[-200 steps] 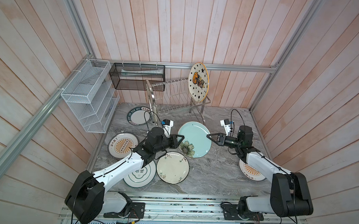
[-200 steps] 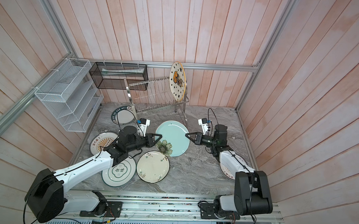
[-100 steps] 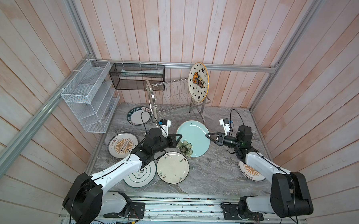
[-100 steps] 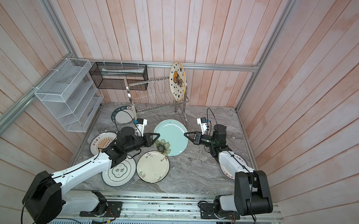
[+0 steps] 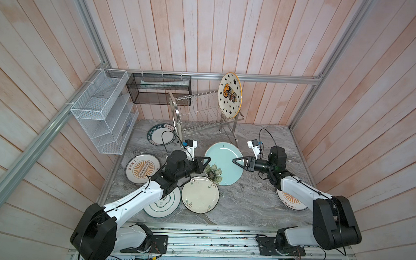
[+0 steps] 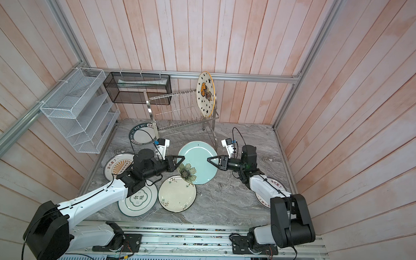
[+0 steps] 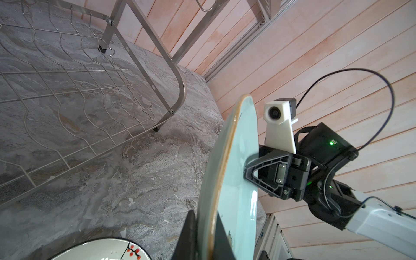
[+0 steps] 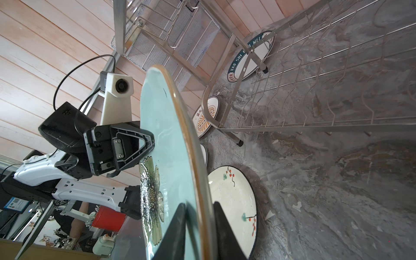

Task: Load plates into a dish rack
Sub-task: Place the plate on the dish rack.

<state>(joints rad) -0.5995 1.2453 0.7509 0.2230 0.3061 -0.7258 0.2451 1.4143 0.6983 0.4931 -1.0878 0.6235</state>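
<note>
In the middle of both top views, the pale blue plate point(image 5: 223, 150) with a flower on it hangs face up between the two arms, in front of the dish rack point(image 5: 202, 116). The left end effector point(image 5: 207, 159) is clamped on the plate's left rim; the left wrist view shows its fingers point(image 7: 189, 236) pressed against both faces. The right end effector point(image 5: 235, 161) straddles the right rim, one finger on each face, but whether it presses or stands slack cannot be told.

In the right wrist view the blue plate is clear of the cream plate point(image 8: 231, 202), which lies on the tabletop point(image 8: 337, 180) beneath it. At upper centre, a star plate point(image 5: 230, 95) stands upright in the rack's top tier, at its right end.

Flat on the tabletop lie a lettered plate point(image 5: 159, 135) left of the rack, a sunburst plate point(image 5: 140, 168) at centre left, a green-trimmed plate point(image 5: 162, 204) partly under the left arm, and a second sunburst plate point(image 5: 290, 201) partly under the right arm at lower right.
</note>
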